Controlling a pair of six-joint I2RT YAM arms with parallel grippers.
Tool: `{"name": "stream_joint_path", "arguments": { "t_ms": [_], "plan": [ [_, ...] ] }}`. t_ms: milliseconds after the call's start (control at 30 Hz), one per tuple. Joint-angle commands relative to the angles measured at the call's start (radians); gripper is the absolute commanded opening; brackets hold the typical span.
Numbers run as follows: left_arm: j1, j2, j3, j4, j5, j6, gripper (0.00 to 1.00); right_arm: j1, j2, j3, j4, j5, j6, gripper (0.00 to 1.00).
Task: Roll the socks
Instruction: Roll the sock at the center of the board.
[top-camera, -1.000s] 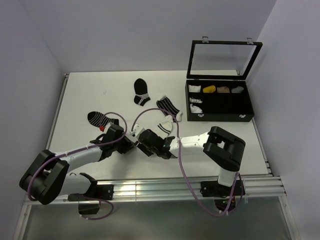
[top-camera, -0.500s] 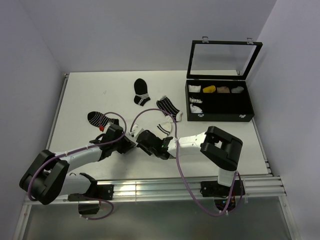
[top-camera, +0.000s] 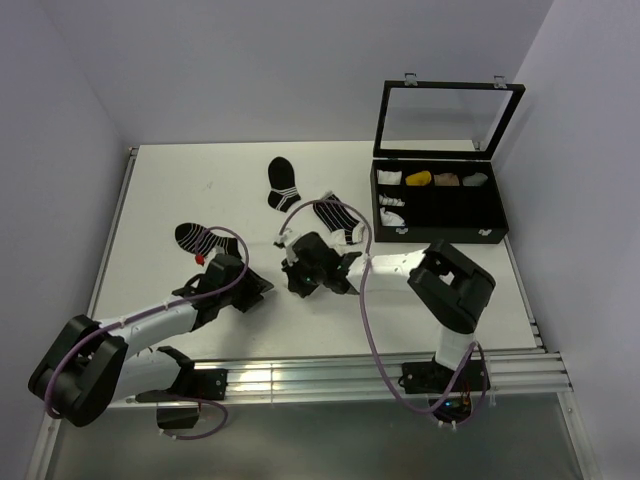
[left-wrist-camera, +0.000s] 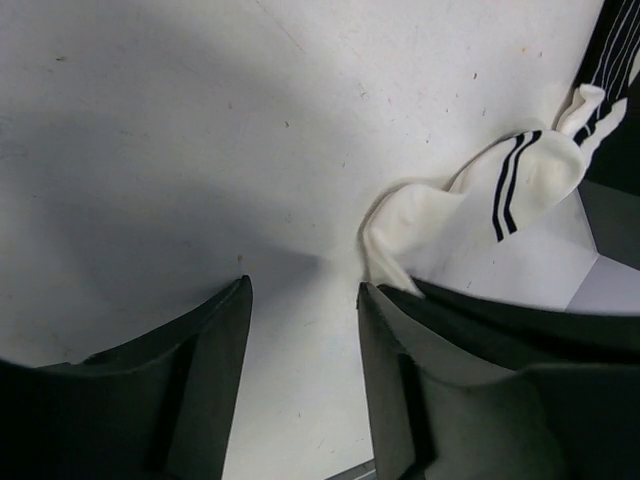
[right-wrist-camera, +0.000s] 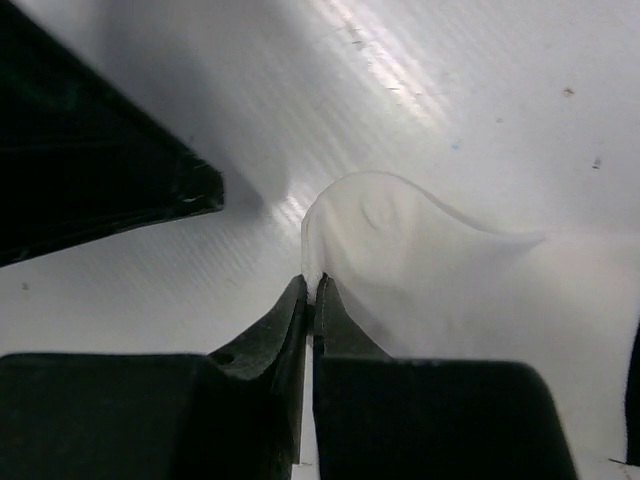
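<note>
The right claw (right-wrist-camera: 310, 285) is clamped on the edge of the white sock (right-wrist-camera: 400, 240). Its two dark fingers are pressed together in the lower middle of the right wrist view, with a thin fold of pale fabric caught at their tips. From that pinch the sock bulges up and to the right over the white table (top-camera: 170, 200).

The left claw (left-wrist-camera: 300, 295) stands apart with only bare tabletop between its fingers. In the left wrist view the white sock lies crumpled just to the upper right of the finger on the right. Its cuff, with two black stripes, points toward the upper right corner. That corner shows the edge of the black sock with white stripes (top-camera: 338, 217), right by the white one; whether they touch I cannot tell.

In the top view the two claws sit near each other around the centre of the frame, the left one lower and further left. A black sock with white bands (top-camera: 283, 184) lies above centre and a dark striped sock (top-camera: 198, 237) at left. An open black case (top-camera: 440, 237) sits at right with its lid raised and small bundles in some compartments.
</note>
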Motion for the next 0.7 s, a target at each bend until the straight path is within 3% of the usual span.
{"name": "stream_joint_path", "arguments": {
  "t_ms": [0,267,667],
  "plan": [
    [0.003,-0.013,-0.013,0.003,0.004,0.030,0.54,-0.074,-0.017,0.002,0.049,-0.217,0.081,0.00],
    [0.003,0.010,-0.018,0.052,0.029,0.050,0.58,-0.223,0.092,0.013,0.164,-0.568,0.201,0.00],
    [0.000,0.125,0.024,0.116,0.069,0.085,0.57,-0.305,0.230,0.034,0.213,-0.688,0.308,0.00]
  ]
}}
